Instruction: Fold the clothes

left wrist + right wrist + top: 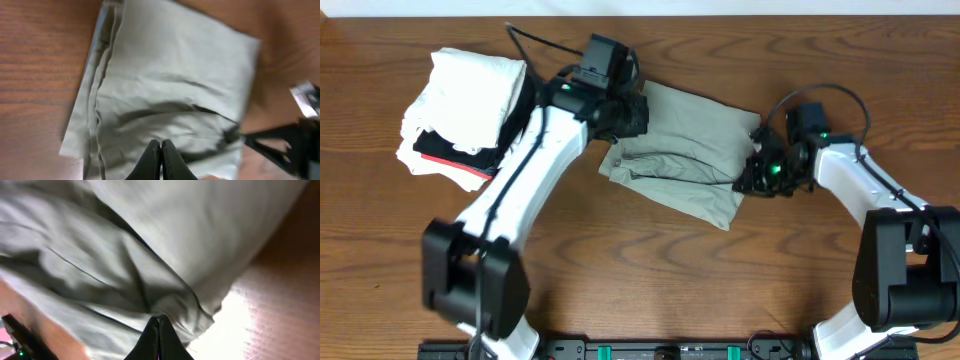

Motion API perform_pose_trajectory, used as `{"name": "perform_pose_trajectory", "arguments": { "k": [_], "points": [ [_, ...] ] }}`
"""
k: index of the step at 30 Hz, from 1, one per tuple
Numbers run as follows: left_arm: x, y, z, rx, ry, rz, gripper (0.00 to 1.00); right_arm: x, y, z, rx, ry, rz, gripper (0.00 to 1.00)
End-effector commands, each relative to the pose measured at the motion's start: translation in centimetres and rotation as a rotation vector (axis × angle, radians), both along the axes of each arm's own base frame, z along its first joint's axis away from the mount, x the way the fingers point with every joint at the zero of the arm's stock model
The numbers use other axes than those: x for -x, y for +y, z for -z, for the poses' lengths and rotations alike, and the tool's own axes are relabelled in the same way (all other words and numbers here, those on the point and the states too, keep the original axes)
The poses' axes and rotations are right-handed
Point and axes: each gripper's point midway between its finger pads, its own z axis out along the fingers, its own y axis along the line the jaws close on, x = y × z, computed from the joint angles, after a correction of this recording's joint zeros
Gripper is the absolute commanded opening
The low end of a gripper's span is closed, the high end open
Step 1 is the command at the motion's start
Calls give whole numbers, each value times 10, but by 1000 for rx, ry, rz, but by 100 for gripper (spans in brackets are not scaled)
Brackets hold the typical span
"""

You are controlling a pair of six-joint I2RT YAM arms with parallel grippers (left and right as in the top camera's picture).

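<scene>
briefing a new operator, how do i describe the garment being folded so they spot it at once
On the wooden table, look between the left arm and the right arm. The khaki garment lies there, folded into a rough rectangle. It is grey-green, unlike the white garments and the black, red-striped one piled at the left.

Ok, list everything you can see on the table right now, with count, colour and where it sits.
khaki garment: one, grey-green, folded, table centre
white garments: a pile, count unclear, white, far left
black garment: one, black with a red stripe, under the white pile
table: one, brown wood, beneath everything
left arm: one, white and black, reaching to the khaki garment's left end
right arm: one, white and black, at its right end
left claw: one, black, shut, over the khaki cloth
right claw: one, black, shut on the khaki garment's edge
</scene>
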Motion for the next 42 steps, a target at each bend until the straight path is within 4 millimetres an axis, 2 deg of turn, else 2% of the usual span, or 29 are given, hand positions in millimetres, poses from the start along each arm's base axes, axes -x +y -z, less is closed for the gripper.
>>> {"name": "perform_pose_trajectory", "arguments": {
  "k": [1,6,10,14,18,24,30,36,42],
  "points": [
    [17,-14,-11,62,45,36,6,-30,3,-35,2,-148,-42,1],
    [48,-48,-3,70,96,139,6,-68,-12,-43,68,-299,-3,2],
    [68,-80,2,60,93,224,6,-91,-21,-47,69,-383,25,1],
    [74,-95,17,9,86,217,6,-104,-23,-41,67,-418,31,1],
    [75,-110,35,0,96,244,6,-113,-22,-21,67,-414,30,1],
    [80,-126,73,-26,153,258,6,-118,-22,19,65,-373,27,1],
    [99,-139,94,-57,194,302,6,-109,-22,56,68,-290,24,1],
    [104,-142,99,-61,198,314,6,-102,-21,76,64,-241,21,1],
    [95,-151,94,-22,166,288,6,-103,-17,75,36,-247,14,1]
  ]
}}
